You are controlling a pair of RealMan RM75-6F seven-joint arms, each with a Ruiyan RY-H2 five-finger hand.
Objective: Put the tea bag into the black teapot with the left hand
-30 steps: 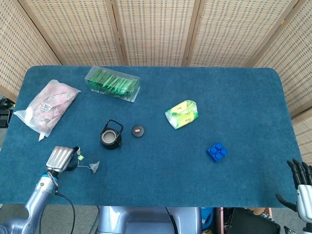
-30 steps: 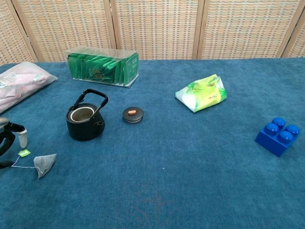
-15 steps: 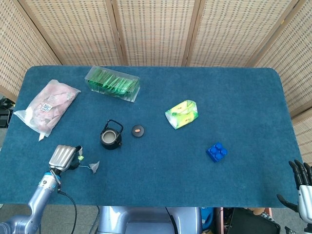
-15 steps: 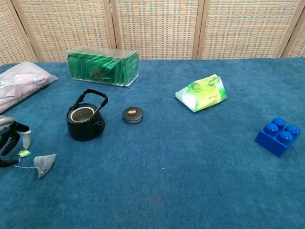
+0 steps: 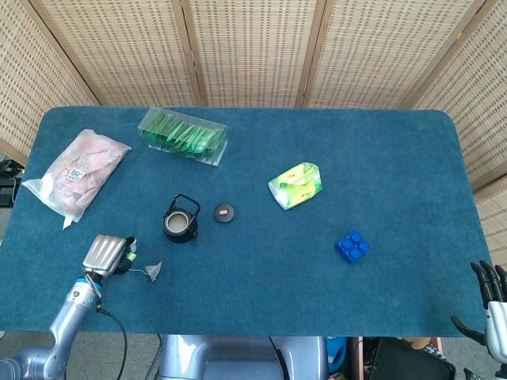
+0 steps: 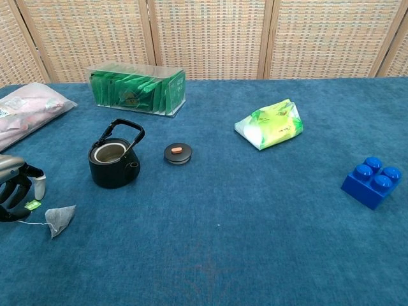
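The grey, pyramid-shaped tea bag (image 6: pixel 59 219) lay flat on the blue cloth-covered table (image 6: pixel 255 242), near the table's front-left corner, with its thin string running to a small green paper tag (image 6: pixel 32 204). The silver left hand (image 6: pixel 15 188) hovered right at that tag, its dark fingers (image 6: pixel 18 197) curled down around it; whether they actually pinched the tag could not be told from either view. The bag itself sat just beside the hand, untouched by the fingers.

The small black cast-iron teapot (image 6: pixel 113 163) stood upright a little further back and to the right of the bag, its looped handle raised and its mouth open (the inside looked pale). Its round black lid with an orange knob (image 6: pixel 178 153) rested on the cloth just beside the pot.

The right hand (image 5: pixel 493 305) showed only in the head view, off the table's front-right corner, fingers apart and holding nothing.

Elsewhere lay a clear box of green sachets (image 6: pixel 137 88), a clear bag of pinkish contents (image 6: pixel 25 111), a green-and-yellow packet (image 6: pixel 270 124) and a blue studded toy brick (image 6: pixel 371 182).
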